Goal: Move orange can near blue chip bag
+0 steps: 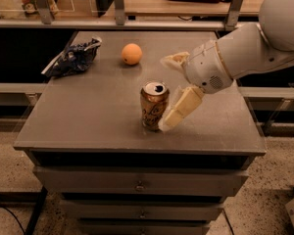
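The orange can (153, 105) stands upright near the middle front of the grey cabinet top (88, 116), its silver top open. The blue chip bag (73, 58) lies crumpled at the far left back corner. My gripper (169, 89) comes in from the right, open, with its two tan fingers spread. The near finger (180, 109) rests against the can's right side, and the far finger (174, 60) is behind and above the can. The can is not held.
A round orange fruit (131, 54) sits on the cabinet top between the bag and the can, toward the back. Drawers run below the top's front edge. A shelf with railings stands behind the cabinet.
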Controlling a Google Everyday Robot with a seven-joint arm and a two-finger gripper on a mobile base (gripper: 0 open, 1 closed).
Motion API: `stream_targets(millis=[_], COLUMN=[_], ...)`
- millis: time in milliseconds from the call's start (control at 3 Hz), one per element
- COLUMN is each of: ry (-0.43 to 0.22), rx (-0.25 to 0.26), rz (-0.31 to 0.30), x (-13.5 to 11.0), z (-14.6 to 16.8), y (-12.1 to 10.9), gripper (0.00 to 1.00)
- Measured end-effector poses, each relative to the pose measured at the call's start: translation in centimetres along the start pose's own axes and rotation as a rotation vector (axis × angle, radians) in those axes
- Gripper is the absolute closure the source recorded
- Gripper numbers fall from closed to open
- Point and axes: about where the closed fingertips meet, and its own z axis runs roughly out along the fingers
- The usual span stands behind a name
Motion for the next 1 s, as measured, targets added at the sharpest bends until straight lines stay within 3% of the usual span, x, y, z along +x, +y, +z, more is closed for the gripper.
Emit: stream_targets(millis=[333,1000], ry=[0.009,0.028], rx=[-0.009,-0.004], rz=[-0.002,0.018], x=[-0.3,-0.1], z=[1.3,2.4], y=[0.2,-0.1], gripper=[0.0,0.31])
